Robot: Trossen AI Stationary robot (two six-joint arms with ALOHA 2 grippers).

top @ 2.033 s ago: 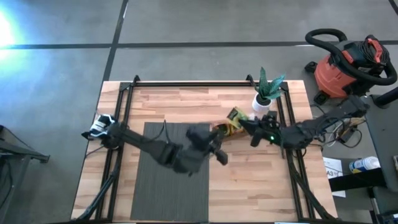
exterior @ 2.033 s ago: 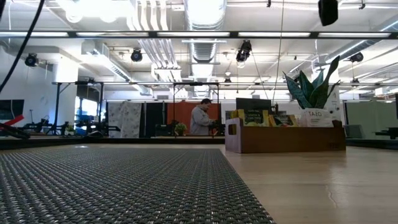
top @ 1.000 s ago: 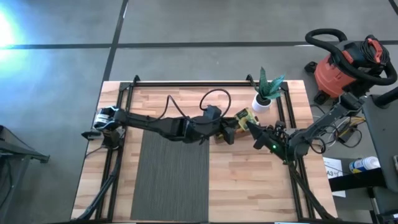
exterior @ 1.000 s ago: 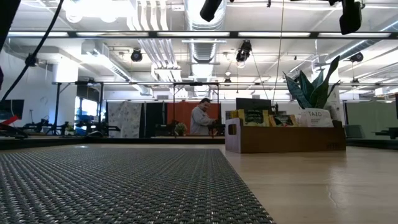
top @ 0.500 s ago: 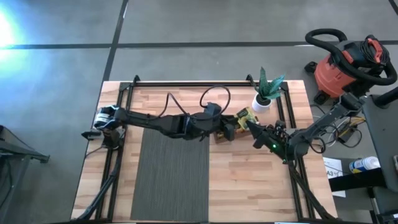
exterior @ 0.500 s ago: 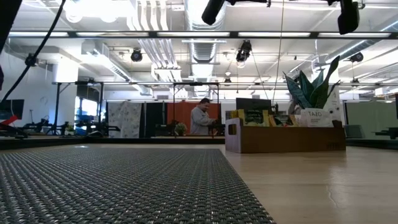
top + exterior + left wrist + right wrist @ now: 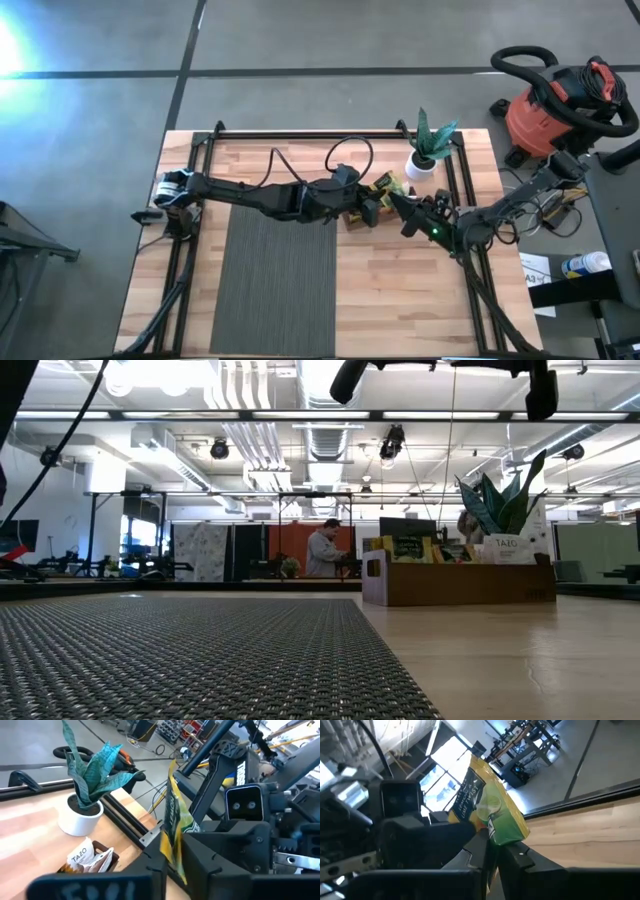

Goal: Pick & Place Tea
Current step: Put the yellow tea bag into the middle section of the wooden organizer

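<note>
Both tools meet above counter (image 7: 300, 160). Right tool (image 7: 492, 851) pinches small yellow-green tea sachet (image 7: 492, 812); left tool (image 7: 172, 862) closes on same sachet, likely taking it over.

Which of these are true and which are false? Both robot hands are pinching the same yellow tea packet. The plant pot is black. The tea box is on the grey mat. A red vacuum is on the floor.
1. Both grippers pinch one yellow-green sachet: true; the left gripper and right gripper both clamp it.
2. The plant pot is black: false, it is white.
3. The wooden tray sits on the grey mat: false, it stands beside it on bare wood.
4. A red vacuum stands on the floor: true.
</note>
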